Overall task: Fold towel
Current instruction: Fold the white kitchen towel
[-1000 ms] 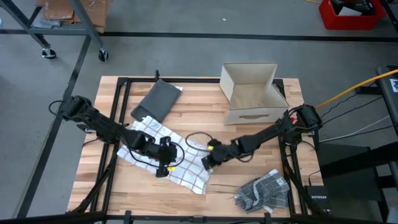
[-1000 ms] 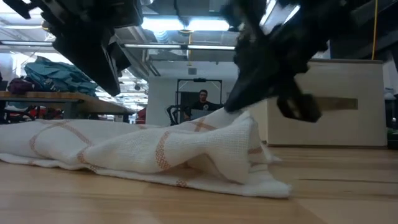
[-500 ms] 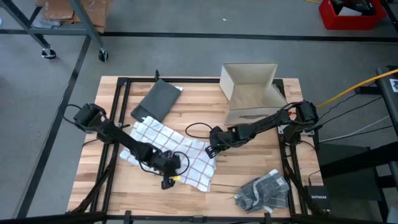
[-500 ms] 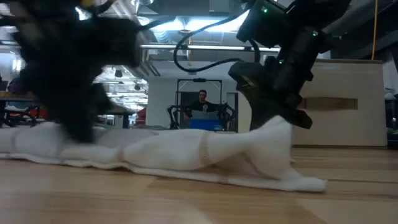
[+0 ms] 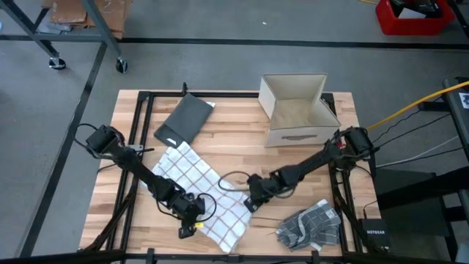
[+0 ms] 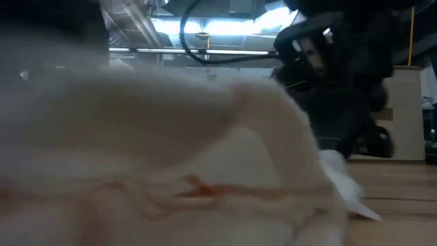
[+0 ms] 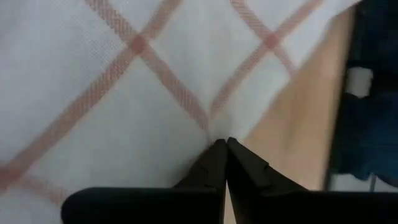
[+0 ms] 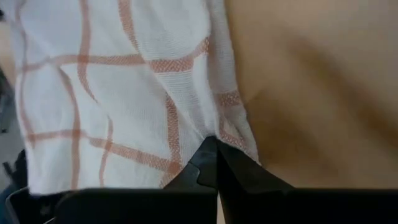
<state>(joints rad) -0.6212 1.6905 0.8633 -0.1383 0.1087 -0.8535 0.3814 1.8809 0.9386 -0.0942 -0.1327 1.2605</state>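
- The wooden bench (image 5: pixel 242 139) fills the middle of the high view, with both dark arms reaching in from its left and right edges.
- An open cardboard box (image 5: pixel 297 110) sits in the upper right part of the bench.
- The white towel (image 5: pixel 198 191) with its orange-red grid lies spread in the lower centre-left of the high view, running diagonally toward the bottom edge; in the low view it looms blurred across most of the frame.
- A flat dark grey piece (image 5: pixel 183 119) lies upper left of centre, just above the towel.
- A crumpled grey checked cloth (image 5: pixel 311 226) rests at the lower right, well apart from the towel.
- The left end effector (image 5: pixel 187 220) is at the towel's lower left edge, fingers pinched together on the fabric.
- The right end effector (image 5: pixel 251 202) is at the towel's right edge, fingers likewise clamped on the cloth's hem.
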